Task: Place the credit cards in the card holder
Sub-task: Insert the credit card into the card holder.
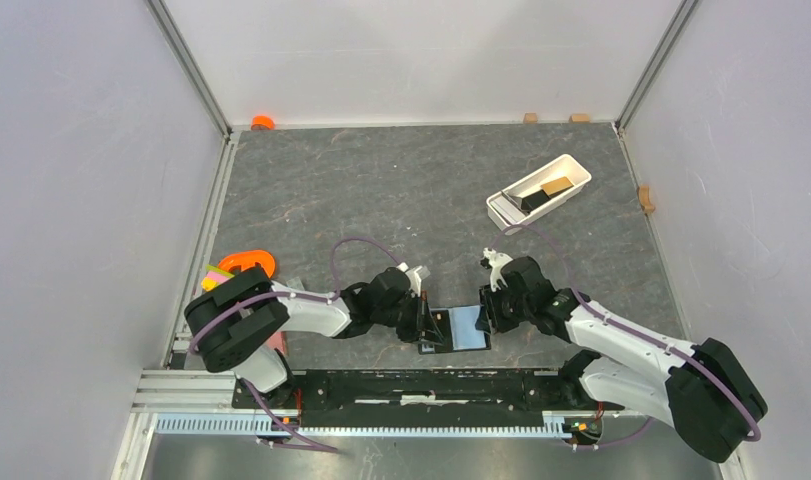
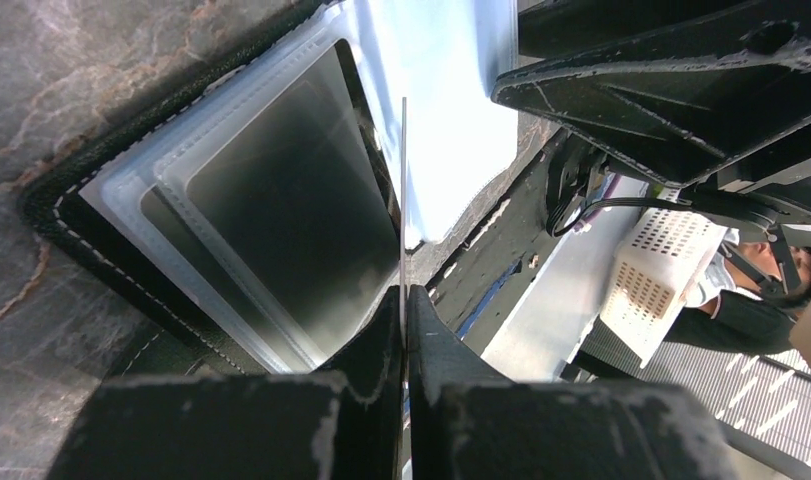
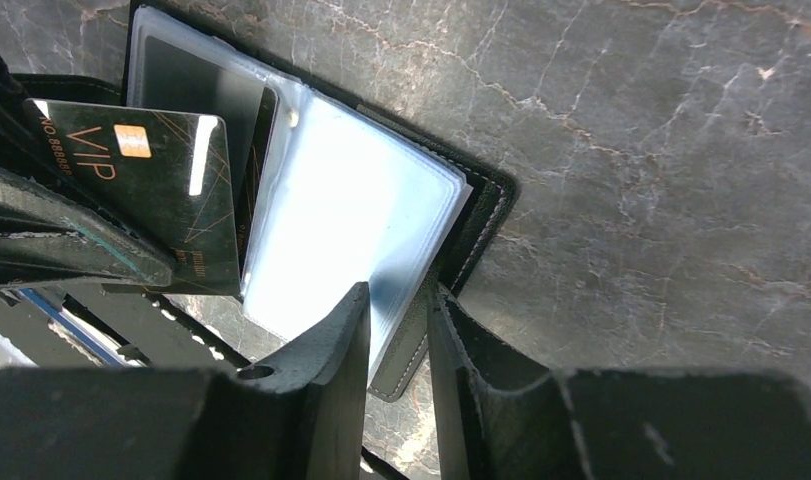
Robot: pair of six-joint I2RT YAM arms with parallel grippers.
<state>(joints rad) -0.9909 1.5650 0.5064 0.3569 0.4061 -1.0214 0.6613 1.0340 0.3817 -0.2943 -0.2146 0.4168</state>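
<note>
The black card holder point(image 1: 468, 328) lies open near the table's front edge, its clear sleeves up; it also shows in the right wrist view point(image 3: 351, 220) and the left wrist view point(image 2: 271, 190). My left gripper point(image 1: 426, 318) point(image 2: 403, 295) is shut on a black credit card point(image 3: 151, 180) marked VIP. The card stands on edge point(image 2: 403, 180) over the holder's left half, its tip at the sleeves. My right gripper point(image 1: 491, 310) point(image 3: 399, 310) is closing on the holder's right edge, with sleeve and leather between the jaws. A tan-orange card point(image 1: 556, 186) and a black card point(image 1: 534, 201) lie in the tray.
The long white tray point(image 1: 571, 170) sits at the back right. Orange point(image 1: 246, 262) and pink point(image 1: 218, 272) items lie at the left edge. Small wooden blocks point(image 1: 530, 117) point(image 1: 645, 198) sit along the back and right walls. A black rail point(image 1: 431, 385) runs along the near edge.
</note>
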